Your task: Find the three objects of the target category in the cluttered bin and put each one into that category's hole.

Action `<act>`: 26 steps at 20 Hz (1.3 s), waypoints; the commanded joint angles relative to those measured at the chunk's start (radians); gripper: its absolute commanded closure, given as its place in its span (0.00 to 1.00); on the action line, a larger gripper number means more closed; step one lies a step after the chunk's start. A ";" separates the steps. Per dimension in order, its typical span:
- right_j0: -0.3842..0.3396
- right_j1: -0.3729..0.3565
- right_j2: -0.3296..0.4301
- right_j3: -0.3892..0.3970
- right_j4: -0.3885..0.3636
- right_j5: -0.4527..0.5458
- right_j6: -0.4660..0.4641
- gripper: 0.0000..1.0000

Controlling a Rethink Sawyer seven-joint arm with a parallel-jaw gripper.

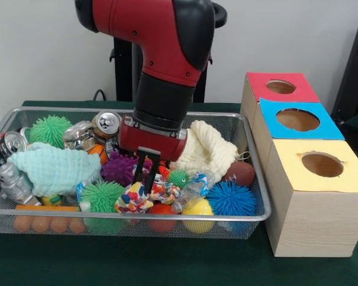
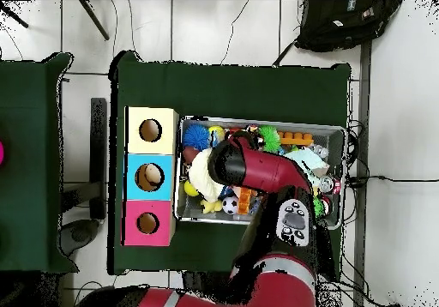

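The wire mesh bin (image 1: pixel 125 214) lies on the green table, full of mixed toys; it also shows in the overhead view (image 2: pixel 257 122). My gripper (image 1: pixel 144 174) is low in the middle of the bin, down on a multi-coloured knotted toy (image 1: pixel 134 199) and beside a purple spiky ball (image 1: pixel 118 168). It is shut, but the frames do not show whether it holds anything. The yellow-surround hole (image 1: pixel 322 164) tops the nearest wooden box to the right of the bin; it also shows in the overhead view (image 2: pixel 150 130). In the overhead view the arm hides the gripper.
The bin also holds green spiky balls (image 1: pixel 49 129), a blue spiky ball (image 1: pixel 231 198), cans (image 1: pixel 106 123), a cream knit cloth (image 1: pixel 209 149), a mint cloth (image 1: pixel 53 170) and a brown football (image 1: pixel 240 174). Blue-surround (image 1: pixel 297 120) and red-surround (image 1: pixel 280 87) holes lie behind the yellow one.
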 commanded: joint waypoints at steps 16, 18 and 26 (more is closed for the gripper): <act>0.110 -0.080 0.011 0.046 0.158 0.246 0.264 1.00; 0.121 -0.086 0.001 0.039 0.171 0.267 0.268 1.00; 0.176 -0.094 -0.043 -0.015 0.222 0.358 0.312 1.00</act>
